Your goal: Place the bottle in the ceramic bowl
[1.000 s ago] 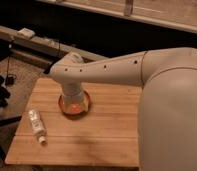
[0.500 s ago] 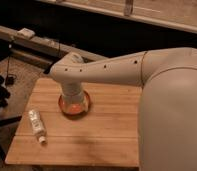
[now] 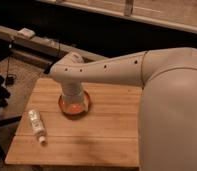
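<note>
The wooden worktop (image 3: 109,132) stands in a dim room, and your arm (image 3: 107,72) reaches across it, covering much of the ceramic bowl (image 3: 87,106). The hand (image 3: 73,101) sits well above that bowl, partly open. The bottle (image 3: 36,124) lies flat left of the bowl, apart from it, with its long axis running front to back and its cap at the near end.

There is one bottle (image 3: 37,125), one ceramic bowl (image 3: 87,107) and one wooden surface (image 3: 109,132) carrying them both. One robot arm (image 3: 109,72) is in view, ending in one claw (image 3: 73,101), which sits well above the bowl. Behind the surface there is one long dark bench (image 3: 42,46), with one small pale object (image 3: 26,33) on it.
</note>
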`<state>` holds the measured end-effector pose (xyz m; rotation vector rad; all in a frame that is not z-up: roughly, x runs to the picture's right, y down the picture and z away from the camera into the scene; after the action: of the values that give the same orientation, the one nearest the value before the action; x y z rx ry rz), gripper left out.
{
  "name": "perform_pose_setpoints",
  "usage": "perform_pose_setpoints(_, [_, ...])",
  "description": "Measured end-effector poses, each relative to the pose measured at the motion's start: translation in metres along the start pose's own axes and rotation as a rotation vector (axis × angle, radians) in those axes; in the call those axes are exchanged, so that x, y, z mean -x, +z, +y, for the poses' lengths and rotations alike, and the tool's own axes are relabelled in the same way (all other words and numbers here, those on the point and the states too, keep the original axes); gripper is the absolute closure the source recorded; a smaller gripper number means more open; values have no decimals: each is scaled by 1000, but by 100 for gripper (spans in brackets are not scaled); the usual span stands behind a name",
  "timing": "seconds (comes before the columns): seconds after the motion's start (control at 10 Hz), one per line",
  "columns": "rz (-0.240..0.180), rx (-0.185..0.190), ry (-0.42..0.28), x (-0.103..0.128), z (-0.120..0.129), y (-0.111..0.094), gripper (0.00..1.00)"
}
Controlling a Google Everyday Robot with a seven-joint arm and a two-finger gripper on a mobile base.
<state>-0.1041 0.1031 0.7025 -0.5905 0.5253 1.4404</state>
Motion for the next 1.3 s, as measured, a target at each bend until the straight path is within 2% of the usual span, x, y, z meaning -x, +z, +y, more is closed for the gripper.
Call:
perform_pose_setpoints(0.5, [-3,1,-18,0,3,2,35])
perform_pose_setpoints(0.7, [-8,12,-83,4,35,6,35])
perform_pose_setpoints(0.9, [-15,21,-156,9,80,11,35])
perform_pose_setpoints(1.0, [-12,28,-210,10,111,15,35])
perform_pose_setpoints(1.3, [1,52,-347,-2,177,24,35])
